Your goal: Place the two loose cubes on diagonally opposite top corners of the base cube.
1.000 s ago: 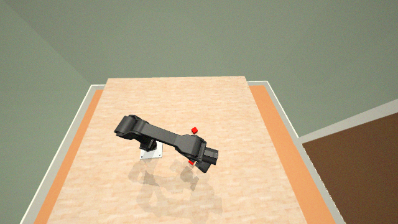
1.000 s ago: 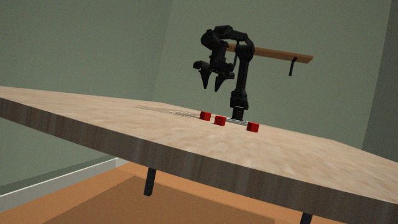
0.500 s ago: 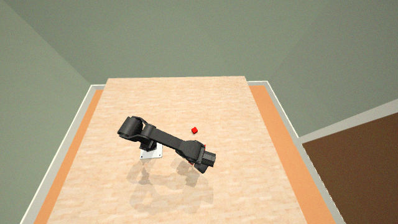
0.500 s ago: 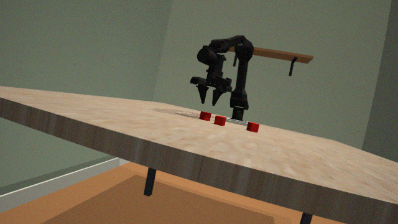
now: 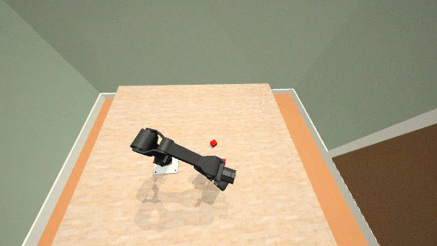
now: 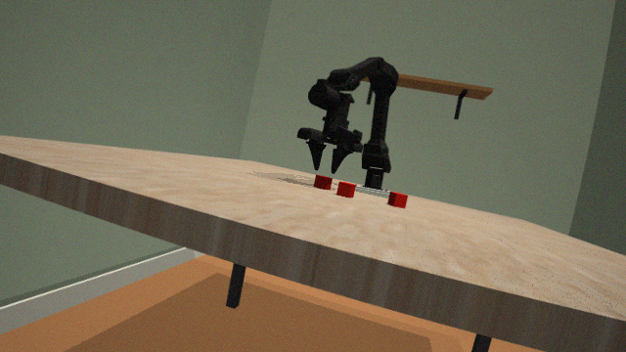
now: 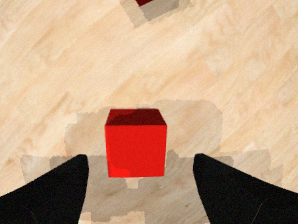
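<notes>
Three red cubes are on the table, apart from each other; which is the fixed base cube I cannot tell. One cube [image 6: 323, 182] [image 7: 135, 150] is below my gripper; in the top view the arm hides nearly all of it. The middle cube [image 6: 346, 190] [image 5: 224, 160] is partly hidden by the arm in the top view. The third cube [image 5: 214, 143] [image 6: 397, 199] stands farther off. My gripper [image 6: 326, 171] [image 7: 141, 163] is open and empty, pointing down just above the first cube. In the wrist view that cube shows between the fingertips, slightly nearer the left one.
The wooden table [image 5: 259, 205] [image 6: 196, 196] carries the arm's white base plate [image 5: 166, 169]. A dark red corner of another cube [image 7: 144, 2] shows at the top of the wrist view. A wooden shelf [image 6: 440, 86] is on the wall behind the arm.
</notes>
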